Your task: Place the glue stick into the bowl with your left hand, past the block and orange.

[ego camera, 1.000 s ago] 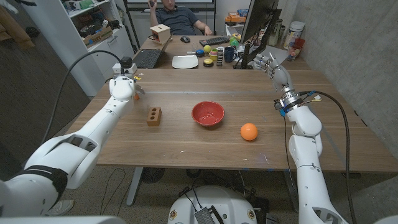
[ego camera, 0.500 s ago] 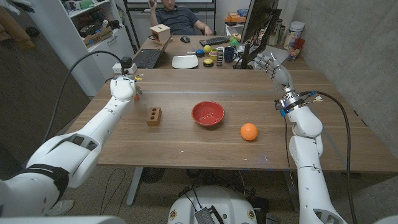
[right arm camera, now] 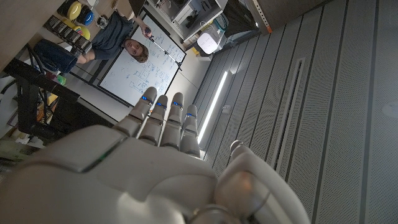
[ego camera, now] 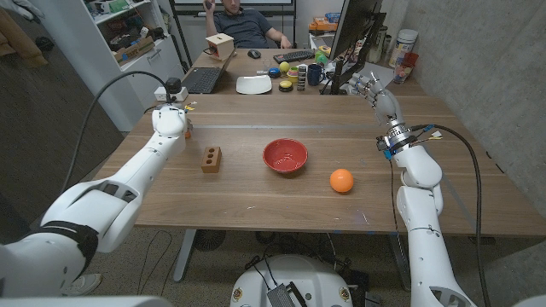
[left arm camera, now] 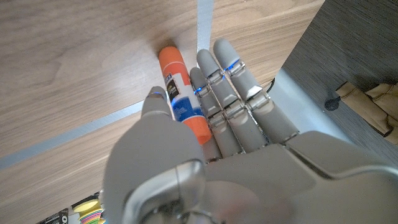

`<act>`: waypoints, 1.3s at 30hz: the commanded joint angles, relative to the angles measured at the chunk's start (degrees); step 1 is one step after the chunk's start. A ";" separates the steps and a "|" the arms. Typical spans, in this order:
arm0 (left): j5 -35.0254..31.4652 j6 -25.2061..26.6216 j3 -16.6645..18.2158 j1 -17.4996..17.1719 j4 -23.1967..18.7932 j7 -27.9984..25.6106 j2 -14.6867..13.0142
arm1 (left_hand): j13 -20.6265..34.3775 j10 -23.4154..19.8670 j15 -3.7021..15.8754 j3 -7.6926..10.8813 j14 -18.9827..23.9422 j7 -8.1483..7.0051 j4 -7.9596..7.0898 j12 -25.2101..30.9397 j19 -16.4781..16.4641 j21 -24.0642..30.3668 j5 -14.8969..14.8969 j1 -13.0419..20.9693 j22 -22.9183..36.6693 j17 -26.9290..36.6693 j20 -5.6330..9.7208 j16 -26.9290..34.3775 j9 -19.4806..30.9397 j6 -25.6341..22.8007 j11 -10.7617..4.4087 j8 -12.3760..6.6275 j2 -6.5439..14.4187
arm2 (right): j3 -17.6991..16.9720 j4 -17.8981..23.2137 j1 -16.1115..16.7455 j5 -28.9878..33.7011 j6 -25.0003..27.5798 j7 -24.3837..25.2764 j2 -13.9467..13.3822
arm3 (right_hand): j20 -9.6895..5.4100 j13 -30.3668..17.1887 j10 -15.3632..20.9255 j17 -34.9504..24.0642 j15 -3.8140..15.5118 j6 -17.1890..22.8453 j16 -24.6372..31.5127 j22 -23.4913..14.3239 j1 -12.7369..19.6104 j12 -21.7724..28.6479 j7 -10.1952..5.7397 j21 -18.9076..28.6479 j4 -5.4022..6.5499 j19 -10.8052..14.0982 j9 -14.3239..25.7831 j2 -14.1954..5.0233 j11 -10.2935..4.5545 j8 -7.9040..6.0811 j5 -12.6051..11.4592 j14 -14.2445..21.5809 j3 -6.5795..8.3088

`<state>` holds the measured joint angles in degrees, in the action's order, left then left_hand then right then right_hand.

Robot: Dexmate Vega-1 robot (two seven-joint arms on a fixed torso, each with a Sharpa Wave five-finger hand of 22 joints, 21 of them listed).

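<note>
The glue stick (left arm camera: pixel 180 93), orange with a white and blue label, lies between the thumb and fingers of my left hand (left arm camera: pixel 205 155), which grips it just over the wood. In the head view my left hand (ego camera: pixel 171 121) is at the table's far left, with an orange tip of the glue stick (ego camera: pixel 187 131) showing beside it. The brown block (ego camera: pixel 211 159) stands nearer to me than that hand and toward the middle. Further right sits the red bowl (ego camera: pixel 285 156), then the orange (ego camera: pixel 341 180). My right hand (ego camera: pixel 375 92) is raised at the far right, fingers straight and apart, holding nothing.
A laptop (ego camera: pixel 203 79), a white plate (ego camera: pixel 253 84), a monitor (ego camera: pixel 354 34) and several small items crowd the table's far edge. A person (ego camera: pixel 243 21) sits behind it. A strip of pale tape (left arm camera: pixel 74 132) crosses the wood near my left hand.
My left hand has closed on the glue stick. The bowl, block, orange and right hand stay where they were.
</note>
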<state>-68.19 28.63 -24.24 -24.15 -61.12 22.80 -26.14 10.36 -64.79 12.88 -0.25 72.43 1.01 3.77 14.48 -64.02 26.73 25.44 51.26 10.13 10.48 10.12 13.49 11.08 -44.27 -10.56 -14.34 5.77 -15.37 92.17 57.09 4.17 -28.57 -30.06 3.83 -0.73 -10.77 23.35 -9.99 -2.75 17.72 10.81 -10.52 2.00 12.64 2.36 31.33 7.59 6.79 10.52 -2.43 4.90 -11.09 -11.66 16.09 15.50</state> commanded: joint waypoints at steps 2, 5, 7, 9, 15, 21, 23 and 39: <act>3.51 -0.83 0.75 0.60 2.15 -5.17 0.65 | 0.19 -6.95 -0.07 -0.48 6.32 5.17 -1.14 0.52 -3.51 0.32 -0.13 1.92 0.23 1.42 0.24 1.15 0.31 -12.46 0.24 0.23 2.54 | 0.35 -1.36 -0.88 0.84 -0.33 0.82 -0.17 | -0.22 -0.17 0.33 -0.17 0.17 0.60 0.14 -0.09 -0.16 0.40 0.20 -0.20 -0.02 -0.09 0.25 -0.07 0.06 -0.18 -0.42 0.37 -0.08; 4.21 -1.26 0.85 0.77 2.66 -6.14 0.75 | 0.20 -10.96 -0.30 -0.44 8.48 5.60 -2.21 0.65 -5.22 0.86 -0.86 3.22 0.63 2.63 0.62 3.34 0.82 -17.78 0.61 -0.02 3.94 | 0.46 -1.69 -1.10 1.18 -0.46 0.88 -0.35 | -0.35 -0.18 0.32 -0.17 0.21 0.57 0.10 -0.08 -0.14 0.39 0.19 -0.28 -0.03 -0.21 0.25 -0.08 0.04 -0.16 -0.42 0.33 -0.09; 4.73 -1.41 1.03 0.75 2.85 -6.83 0.84 | 0.22 -13.47 -0.35 -0.39 8.99 5.61 -2.93 1.09 -6.03 1.81 -1.35 3.69 1.31 3.38 0.70 5.21 1.36 -19.89 1.04 -0.36 4.18 | 0.42 -1.76 -1.16 1.22 -0.10 1.06 -0.26 | -0.41 -0.18 0.34 -0.17 0.26 0.60 0.08 -0.08 -0.12 0.39 0.20 -0.35 -0.05 -0.32 0.25 -0.09 -0.04 -0.17 -0.43 0.30 -0.10; 5.13 -1.78 1.02 0.91 3.29 -7.50 0.87 | 0.23 -15.34 -0.44 -0.03 9.34 5.70 -3.81 1.66 -6.50 2.80 -1.95 4.37 1.77 4.40 0.78 7.90 1.98 -22.12 1.31 -0.80 4.55 | 0.38 -2.01 -1.34 1.20 -0.03 1.06 -0.33 | -0.44 -0.18 0.34 -0.16 0.26 0.61 0.05 -0.08 -0.10 0.38 0.21 -0.40 -0.06 -0.37 0.25 -0.10 -0.04 -0.17 -0.43 0.27 -0.10; 6.09 -1.79 0.89 1.70 4.69 -8.53 1.33 | 0.15 -17.00 -0.96 1.67 9.69 6.33 -7.47 6.63 -7.89 6.52 -4.53 6.30 2.56 7.78 0.78 17.35 4.12 -27.47 2.44 -2.64 4.72 | 0.43 -2.80 -1.81 1.15 -0.38 1.06 -0.45 | -0.54 -0.18 0.44 -0.15 0.30 0.61 -0.01 -0.08 -0.02 0.41 0.21 -0.57 -0.12 -0.51 0.25 -0.12 0.04 -0.16 -0.45 0.23 -0.14; 7.09 -1.83 1.21 1.89 4.25 -8.73 1.18 | 0.07 -17.10 -1.18 2.78 9.62 6.66 -9.85 10.60 -8.23 8.97 -6.43 7.82 2.42 10.50 0.94 24.51 5.61 -28.59 2.81 -4.12 4.31 | 0.52 -3.12 -2.12 2.29 -0.42 1.77 -0.55 | -0.55 -0.18 0.38 -0.14 0.35 0.61 -0.04 -0.08 0.05 0.36 0.24 -0.70 -0.16 -0.60 0.25 -0.15 -0.09 -0.15 -0.46 0.21 -0.16; 7.04 -1.62 1.24 1.71 3.75 -9.29 1.01 | 0.05 -17.11 -1.13 2.93 9.43 6.72 -10.06 11.09 -8.22 9.15 -6.68 8.11 2.21 10.52 0.94 25.01 5.79 -28.75 2.87 -4.32 4.27 | 0.55 -3.68 -2.38 1.94 -0.69 1.48 -0.70 | -0.56 -0.18 0.33 -0.14 0.36 0.62 -0.06 -0.08 0.07 0.34 0.24 -0.74 -0.17 -0.62 0.25 -0.16 -0.12 -0.15 -0.46 0.20 -0.17; 5.95 0.09 1.40 1.19 -0.55 -7.57 0.03 | -0.15 -17.01 -1.08 4.21 9.24 6.86 -11.26 14.07 -8.20 10.77 -8.37 10.31 1.49 9.17 1.05 27.01 5.94 -28.98 2.70 -4.78 4.20 | 0.42 -5.70 -3.31 2.53 -1.30 2.04 -1.01 | -0.64 -0.18 0.22 -0.14 0.37 0.58 -0.13 -0.08 0.17 0.27 0.40 -1.03 -0.24 -0.80 0.25 -0.22 0.01 -0.11 -0.47 0.13 -0.25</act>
<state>-61.52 27.30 -22.81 -22.70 -59.40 14.24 -25.64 10.12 -79.30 11.78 3.83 82.04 0.73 -7.10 28.06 -71.74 37.11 17.35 56.09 11.45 19.66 11.03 40.07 14.22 -58.87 -5.63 -18.73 5.21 -14.91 88.22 54.64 6.17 -29.41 -28.43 3.17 -1.25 -10.77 23.34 -9.99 -2.75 17.92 10.80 -10.39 2.00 12.64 2.56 30.49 7.35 6.27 10.52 -2.43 4.90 -11.09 -11.89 16.08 15.26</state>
